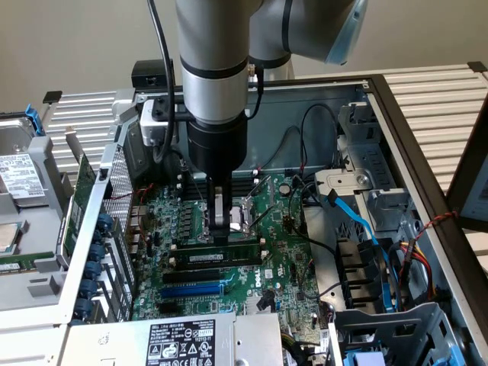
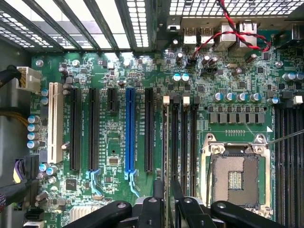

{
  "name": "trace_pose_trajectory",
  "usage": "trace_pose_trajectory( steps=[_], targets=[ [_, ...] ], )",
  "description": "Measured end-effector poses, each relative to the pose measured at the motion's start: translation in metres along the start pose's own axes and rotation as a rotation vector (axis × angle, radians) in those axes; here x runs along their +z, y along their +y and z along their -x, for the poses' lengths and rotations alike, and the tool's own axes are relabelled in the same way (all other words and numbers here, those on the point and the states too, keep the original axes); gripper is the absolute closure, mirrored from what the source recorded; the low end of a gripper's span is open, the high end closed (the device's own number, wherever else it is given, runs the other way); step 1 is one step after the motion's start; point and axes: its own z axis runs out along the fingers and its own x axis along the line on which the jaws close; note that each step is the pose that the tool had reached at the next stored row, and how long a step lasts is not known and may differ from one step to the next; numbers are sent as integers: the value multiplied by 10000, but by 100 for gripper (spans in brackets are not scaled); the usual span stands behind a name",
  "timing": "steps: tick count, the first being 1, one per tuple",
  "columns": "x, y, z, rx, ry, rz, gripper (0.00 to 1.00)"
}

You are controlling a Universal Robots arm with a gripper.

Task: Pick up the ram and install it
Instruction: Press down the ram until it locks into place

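The gripper point(image 1: 221, 231) is open around the ram point(image 1: 216, 252), standing edge-down directly beneath it in a black memory slot point(image 2: 174, 140); seating seems underway, calling for a straight, aligned downward press.

Cable point(image 1: 371, 238) and drive cage point(image 1: 364, 152) beside slots point(image 1: 194, 276)

ram point(image 1: 216, 258) in slot (under hand point(image 1: 221, 229))
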Motion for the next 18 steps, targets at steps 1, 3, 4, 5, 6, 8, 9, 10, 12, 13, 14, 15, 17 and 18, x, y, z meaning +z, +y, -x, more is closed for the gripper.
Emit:
trace_pose_trajectory(
  steps=[1, 3, 4, 5, 6, 8, 9, 10, 12, 13, 14, 15, 17, 18],
  targets=[
    [0, 5, 1, 0, 14, -1, 81],
    [-1, 16, 8, 1, 58, -1, 88],
    [1, 23, 13, 3, 86, -3, 90],
    [3, 33, 22, 4, 130, -5, 90],
    [7, 40, 35, 6, 182, -7, 90],
    [17, 51, 79, 10, 284, -12, 90],
    [20, 54, 102, 10, 307, -21, 90],
    [25, 56, 117, 11, 325, -29, 90],
    [32, 56, 121, 12, 348, -47, 90],
    [33, 56, 121, 11, 354, -55, 90],
    [39, 56, 121, 12, 354, -64, 90],
    [45, 56, 122, 14, 356, -71, 90],
    [56, 55, 121, 13, 361, -75, 90],
    [64, 55, 121, 13, 365, -76, 90]
  ],
)
